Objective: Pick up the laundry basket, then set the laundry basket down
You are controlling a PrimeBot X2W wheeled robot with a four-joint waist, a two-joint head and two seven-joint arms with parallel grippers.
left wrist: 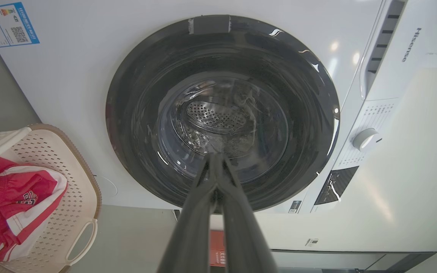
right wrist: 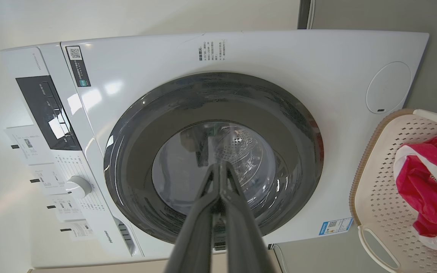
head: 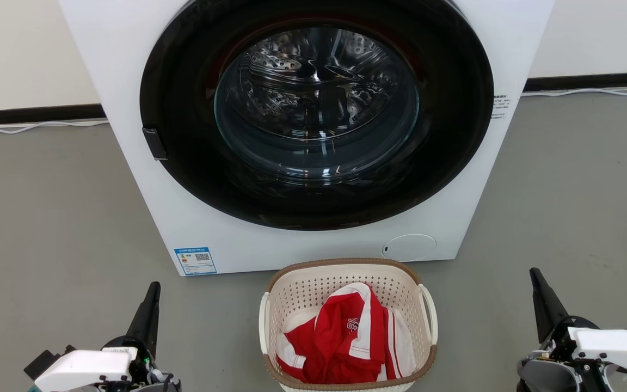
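Grey floor, laundry basket grounded by washer; left gripper, right gripper jaws closed, empty; handles to be gripped evenly.

1 front-load washing machine w/ 1 round glass door, 1 dial knob, 1 dark display panel, 1 round service flap and 1 blue energy label. 1 laundry basket w/ 2 white loop handles. In it, 1 red-and-white clothing bundle; no. of separate pieces can't be told. 2 grippers: left gripper, right gripper, 2 dark fingers ea. per wrist views. White cable at wall: 2 stretches, 1 each side of machine.
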